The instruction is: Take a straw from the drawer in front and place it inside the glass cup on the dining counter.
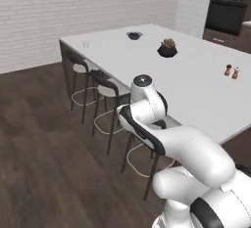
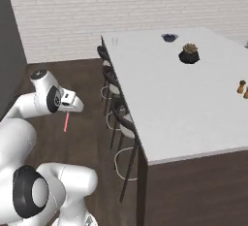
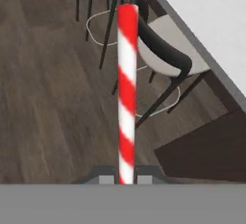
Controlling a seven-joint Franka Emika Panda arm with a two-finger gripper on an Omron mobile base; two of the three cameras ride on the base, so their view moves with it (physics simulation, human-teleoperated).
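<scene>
I am holding the straw (image 3: 127,88) clamped in the pincer (image 3: 126,174), its fingers pressing together on the lower end while the striped stick is running up toward 12 o'clock in the hand view, over the wooden floor (image 3: 43,98) beside a stool (image 3: 166,40). The glass cup (image 1: 86,44) is standing near the far corner of the white table (image 1: 196,85), well apart from the straw
</scene>
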